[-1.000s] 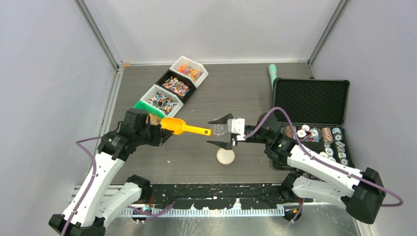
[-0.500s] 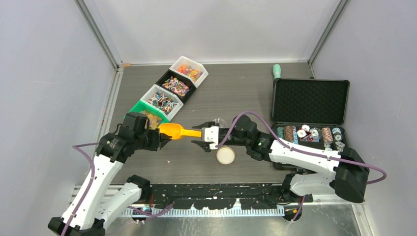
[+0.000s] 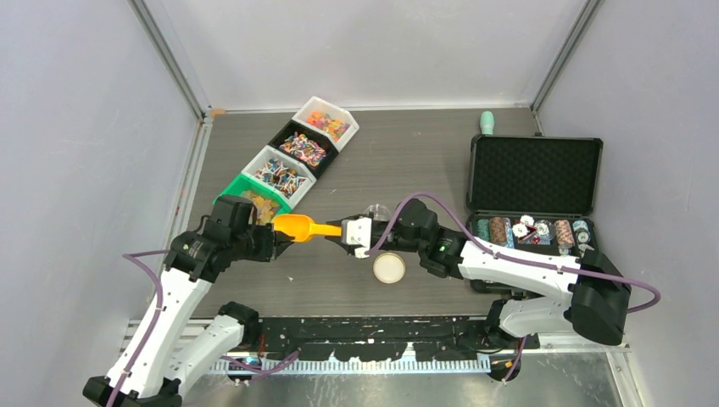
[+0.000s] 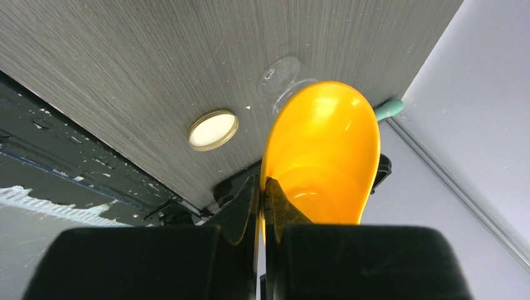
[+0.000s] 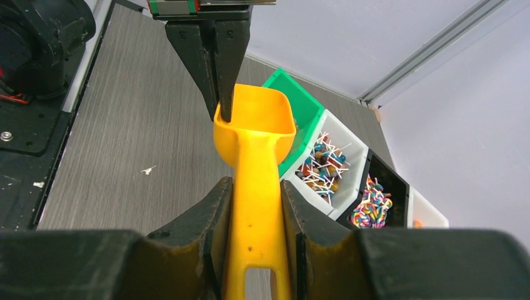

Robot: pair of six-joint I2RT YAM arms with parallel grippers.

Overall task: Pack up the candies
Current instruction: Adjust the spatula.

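The orange scoop (image 3: pixel 298 225) hangs level between both grippers above the table, and its bowl looks empty. My left gripper (image 3: pixel 280 237) is shut on the bowl's rim (image 4: pixel 263 184). My right gripper (image 3: pixel 346 233) is shut on the scoop's handle (image 5: pixel 256 206). The candies lie in a diagonal row of bins: a far white bin (image 3: pixel 326 119), a black bin (image 3: pixel 302 146), a white bin (image 3: pixel 280 174) and a green bin (image 3: pixel 254 200) partly hidden by my left arm. The right wrist view shows lollipop-like sweets (image 5: pixel 325 164) and rainbow pieces (image 5: pixel 372 203).
A clear cup (image 3: pixel 376 212) stands just behind my right gripper. A round lid (image 3: pixel 389 268) lies in front of it. An open black case (image 3: pixel 534 174) with poker chips is at the right. A teal object (image 3: pixel 487 121) lies at the back right.
My right gripper moved left from around the clear cup to the scoop's handle and closed on it. My left gripper drew the scoop slightly toward the front of the table.
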